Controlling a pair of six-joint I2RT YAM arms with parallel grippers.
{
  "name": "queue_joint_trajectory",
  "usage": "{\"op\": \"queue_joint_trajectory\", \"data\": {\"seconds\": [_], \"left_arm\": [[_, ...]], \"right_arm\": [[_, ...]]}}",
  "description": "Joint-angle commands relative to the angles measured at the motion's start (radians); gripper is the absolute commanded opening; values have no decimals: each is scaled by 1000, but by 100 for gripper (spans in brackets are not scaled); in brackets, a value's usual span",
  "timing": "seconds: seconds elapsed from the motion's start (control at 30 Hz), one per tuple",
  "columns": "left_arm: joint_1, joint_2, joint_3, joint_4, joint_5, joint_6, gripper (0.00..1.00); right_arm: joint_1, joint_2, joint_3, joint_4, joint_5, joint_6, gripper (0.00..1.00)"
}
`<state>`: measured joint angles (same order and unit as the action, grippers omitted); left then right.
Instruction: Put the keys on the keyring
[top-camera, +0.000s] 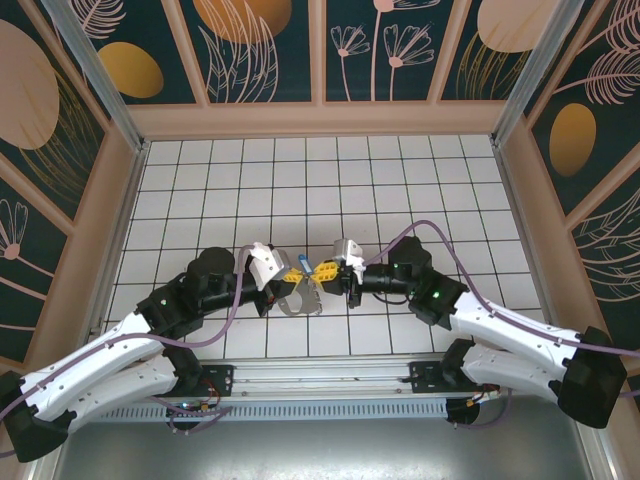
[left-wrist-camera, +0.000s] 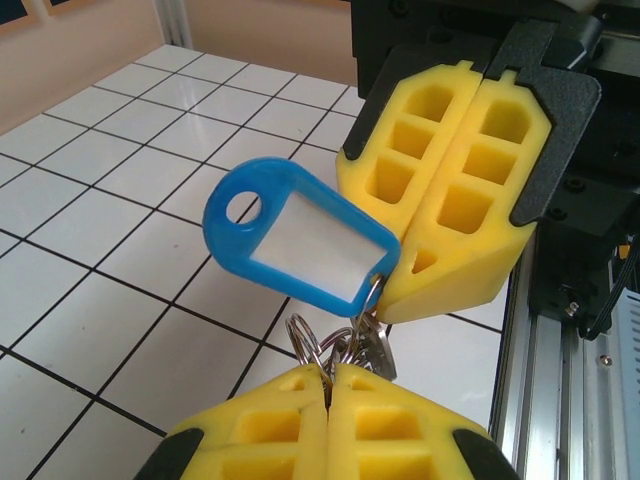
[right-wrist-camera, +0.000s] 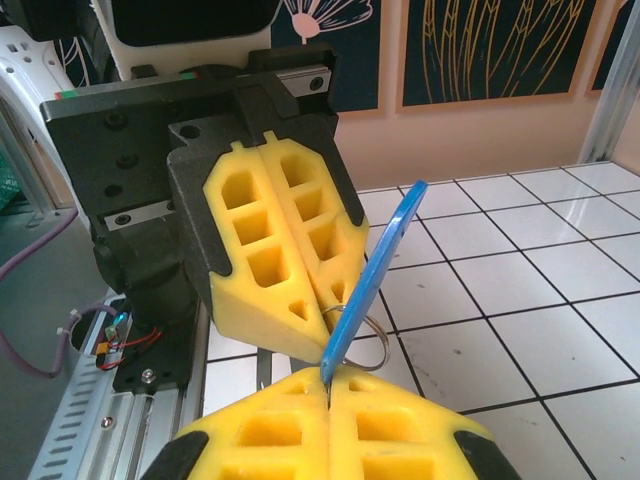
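1. Top external: the left gripper (top-camera: 291, 279) and right gripper (top-camera: 326, 270) meet tip to tip mid-table, above the tiles. The tag (top-camera: 303, 262) is a blue speck between them. They are too small here for me to tell apart from together.
2. Left wrist: my left fingers are pressed together on the keyring (left-wrist-camera: 345, 345), a small bunch of silvery split rings held off the table. The tag stands up from it, tilted, with its paper window facing the camera. The right fingers are together too, nipping the tag's lower corner where a ring threads it.
3. Right wrist: the tag is edge-on, its lower end clamped in my right fingers. The left fingers are closed just across from it, and a ring loop shows between the two grippers.
4. Handling, my guess: everything here is light. The tag is stiff, smooth plastic and will likely pivot or slip in the foam pads when held by a corner. I'd grip it flat across the body. The keyring is thin, springy steel, its coils need prying apart, and it slips easily. I'd hold it away from the coil's end so the opening is free.
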<state>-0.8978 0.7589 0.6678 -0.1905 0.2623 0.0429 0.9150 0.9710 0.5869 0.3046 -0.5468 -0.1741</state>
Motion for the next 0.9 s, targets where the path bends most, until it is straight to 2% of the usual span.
{"op": "queue_joint_trajectory", "data": {"seconds": [0.0, 0.6, 0.87], "left_arm": [[-1, 3, 25, 25, 15, 20, 0], [0, 14, 27, 23, 32, 24, 0], [0, 14, 25, 23, 40, 25, 0]], "right_arm": [[15, 1, 36, 31, 16, 11, 0], [45, 47, 78, 9, 107, -4, 0], [50, 55, 80, 14, 110, -2, 0]]}}
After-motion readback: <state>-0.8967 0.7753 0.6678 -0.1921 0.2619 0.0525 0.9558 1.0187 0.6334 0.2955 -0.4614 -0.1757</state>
